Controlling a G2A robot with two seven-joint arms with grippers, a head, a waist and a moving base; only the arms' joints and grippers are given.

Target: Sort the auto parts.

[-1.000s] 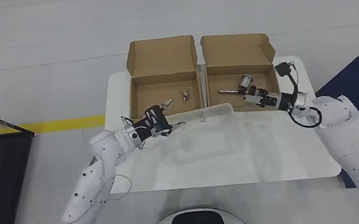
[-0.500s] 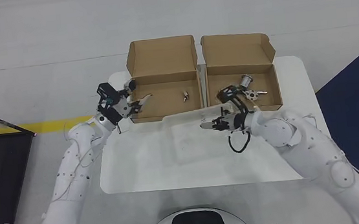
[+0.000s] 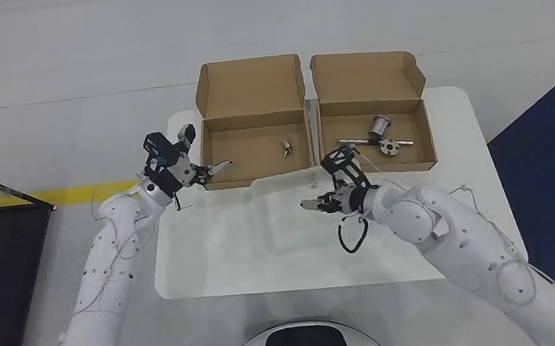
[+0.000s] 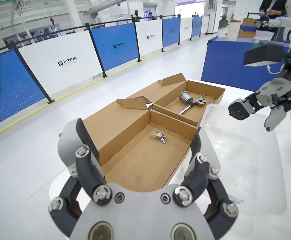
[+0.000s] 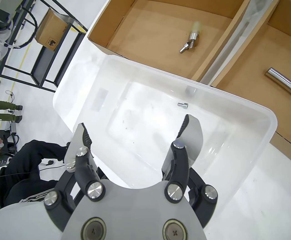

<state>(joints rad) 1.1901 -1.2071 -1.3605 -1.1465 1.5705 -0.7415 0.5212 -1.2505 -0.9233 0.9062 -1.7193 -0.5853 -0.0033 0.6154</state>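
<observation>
My right claw [image 5: 135,123] hangs spread apart above the clear tub [image 5: 271,120], where one small bolt [image 5: 183,105] lies by the far wall. I'd descend straight, straddle it and close gently. My left claw [image 4: 138,128] is spread too, at the left box [image 4: 172,128].

A white table [image 3: 455,136] bears two cardboard boxes [image 3: 249,85] [image 3: 364,76] and a clear tray [image 3: 283,233].

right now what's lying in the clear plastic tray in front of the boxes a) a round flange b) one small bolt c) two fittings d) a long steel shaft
b: a lone small bolt lies on the floor of the tray; the shaft and flange sit in the right-hand box.
</observation>
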